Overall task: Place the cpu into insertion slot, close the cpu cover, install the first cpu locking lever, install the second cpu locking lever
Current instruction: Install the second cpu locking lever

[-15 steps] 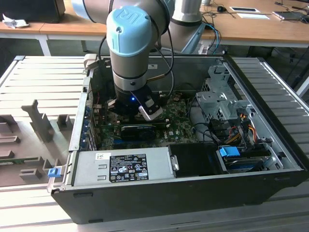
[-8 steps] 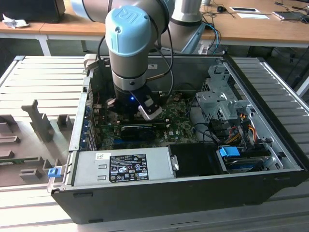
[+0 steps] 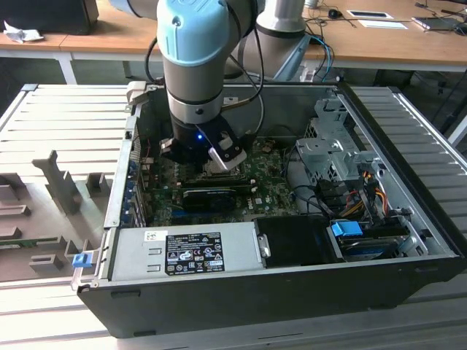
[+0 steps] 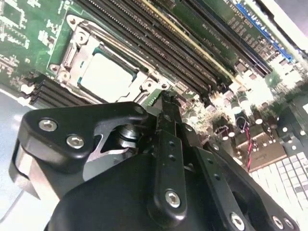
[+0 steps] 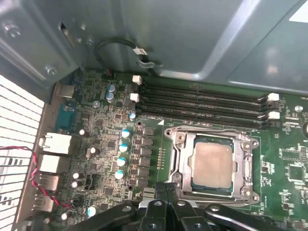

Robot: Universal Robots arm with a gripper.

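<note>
The cpu (image 5: pixel 213 166) lay flat in the insertion slot (image 5: pixel 188 169) on the green motherboard (image 5: pixel 110 139), with the cpu cover (image 5: pixel 248 168) closed down around it — its pale metal face showed through the cut-out in both wrist views. The gripper (image 5: pixel 166 190) hovered just beside the socket's near edge, its fingers (image 4: pixel 166 118) pressed together and holding nothing. In the exterior view the arm (image 3: pixel 191 65) reached down into the open computer case (image 3: pixel 408 219), toward the exterior view's left of the drive cage (image 3: pixel 328 146) — above the long black card (image 3: pixel 210 195).
</note>
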